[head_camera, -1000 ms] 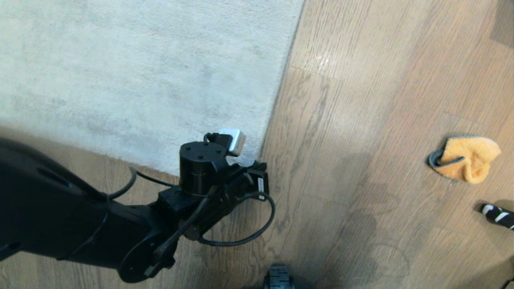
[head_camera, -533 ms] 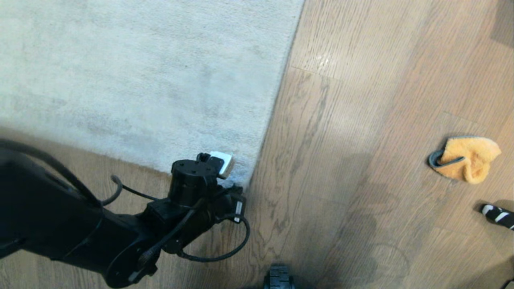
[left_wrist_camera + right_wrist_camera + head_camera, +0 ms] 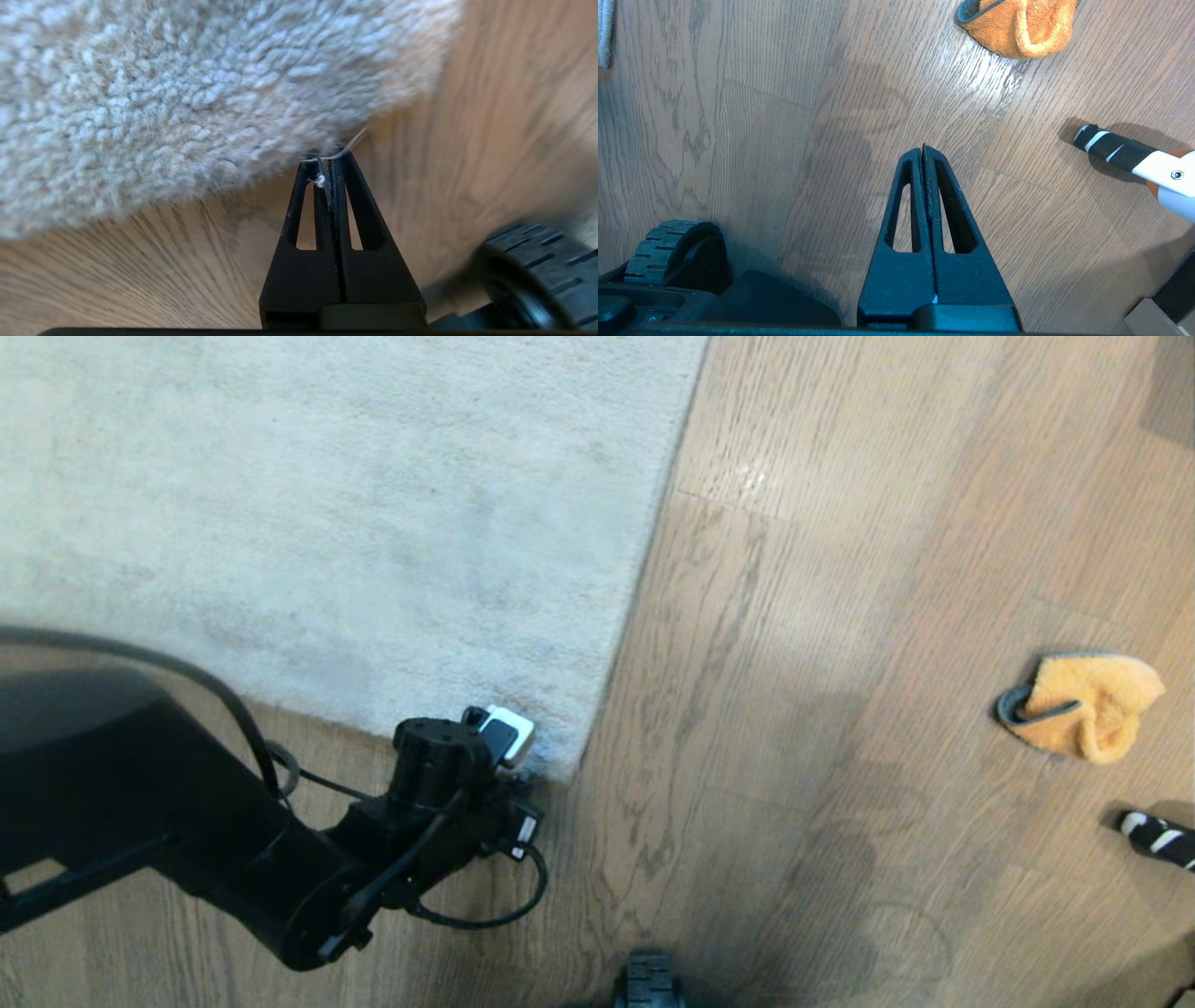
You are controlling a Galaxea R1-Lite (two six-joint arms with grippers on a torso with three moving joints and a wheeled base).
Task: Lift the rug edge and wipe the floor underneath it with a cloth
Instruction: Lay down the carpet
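Observation:
The pale grey rug (image 3: 327, 523) lies flat on the wooden floor (image 3: 840, 616), its near right corner at the middle of the head view. My left arm (image 3: 280, 859) reaches in from the left, with its wrist right over that corner. In the left wrist view the left gripper (image 3: 327, 161) is shut, its tips at the fringe of the rug (image 3: 163, 93), with a loose thread and a bit of lint caught on them. The orange cloth (image 3: 1083, 705) lies crumpled on the floor far to the right. My right gripper (image 3: 923, 148) hangs shut over bare planks, short of the cloth (image 3: 1017, 25).
A black-and-white striped handle on a white and orange body (image 3: 1115, 151) lies on the floor near the cloth, at the right edge of the head view (image 3: 1158, 835). My base's black wheel (image 3: 649, 980) shows at the bottom edge.
My left arm has drawn back and to the left, from the rug's right edge to its near corner. The rug, the cloth and my right arm have not moved.

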